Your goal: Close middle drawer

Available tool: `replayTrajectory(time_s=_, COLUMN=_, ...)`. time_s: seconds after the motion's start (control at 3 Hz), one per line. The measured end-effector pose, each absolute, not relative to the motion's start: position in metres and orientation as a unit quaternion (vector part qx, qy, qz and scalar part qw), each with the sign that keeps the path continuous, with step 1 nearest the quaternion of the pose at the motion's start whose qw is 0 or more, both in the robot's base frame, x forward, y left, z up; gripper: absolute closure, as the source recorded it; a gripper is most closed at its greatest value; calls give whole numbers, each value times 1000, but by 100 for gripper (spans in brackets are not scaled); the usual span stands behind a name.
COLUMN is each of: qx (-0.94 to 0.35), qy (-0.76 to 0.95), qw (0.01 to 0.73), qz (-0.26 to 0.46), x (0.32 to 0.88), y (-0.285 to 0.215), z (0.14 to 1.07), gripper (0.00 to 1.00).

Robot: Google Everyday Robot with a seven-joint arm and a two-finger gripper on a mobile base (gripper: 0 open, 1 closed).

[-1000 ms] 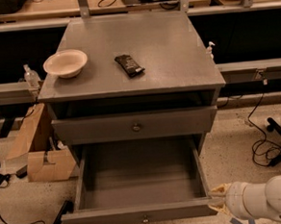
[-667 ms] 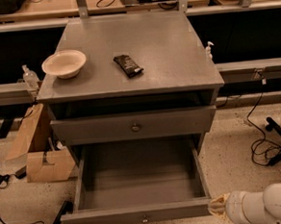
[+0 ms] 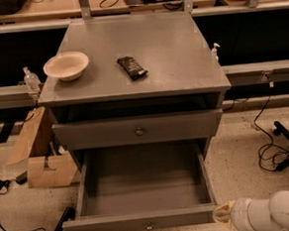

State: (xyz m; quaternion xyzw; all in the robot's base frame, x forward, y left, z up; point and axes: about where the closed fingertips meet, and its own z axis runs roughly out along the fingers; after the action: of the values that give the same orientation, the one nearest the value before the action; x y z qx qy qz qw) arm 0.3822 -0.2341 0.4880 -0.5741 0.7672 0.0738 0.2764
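Observation:
The middle drawer (image 3: 144, 184) of the grey cabinet (image 3: 140, 53) is pulled far out. It is a wide, empty grey tray with a low front (image 3: 117, 223) and a small round knob (image 3: 149, 226). Above it, the taller-fronted drawer (image 3: 138, 130) with a bigger knob is pushed in. The lowest drawer is hidden. My gripper (image 3: 222, 214), a pale tip on a white arm (image 3: 270, 213), is at the bottom right, just beside the right end of the open drawer's front. I cannot tell if it touches the front.
A cream bowl (image 3: 66, 65) and a dark snack bar (image 3: 132, 67) lie on the cabinet top. A cardboard box (image 3: 40, 154) stands on the floor at the left. Black cables (image 3: 273, 153) lie on the floor at the right. Benches run behind.
My gripper and arm have moved down and slightly left, from beside the drawer's right wall to its front right corner. The drawer stays open.

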Motion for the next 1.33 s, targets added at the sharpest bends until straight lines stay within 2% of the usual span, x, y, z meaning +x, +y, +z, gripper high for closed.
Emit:
replayTrajectory(time_s=1.0, qx=-580, qy=751, qw=302, qz=89, x=382, y=-208, z=394, gripper=100)
replayTrajectory(time_s=1.33, qx=-585, qy=752, qw=292, qz=85, x=373, y=-196, z=373, gripper=100)
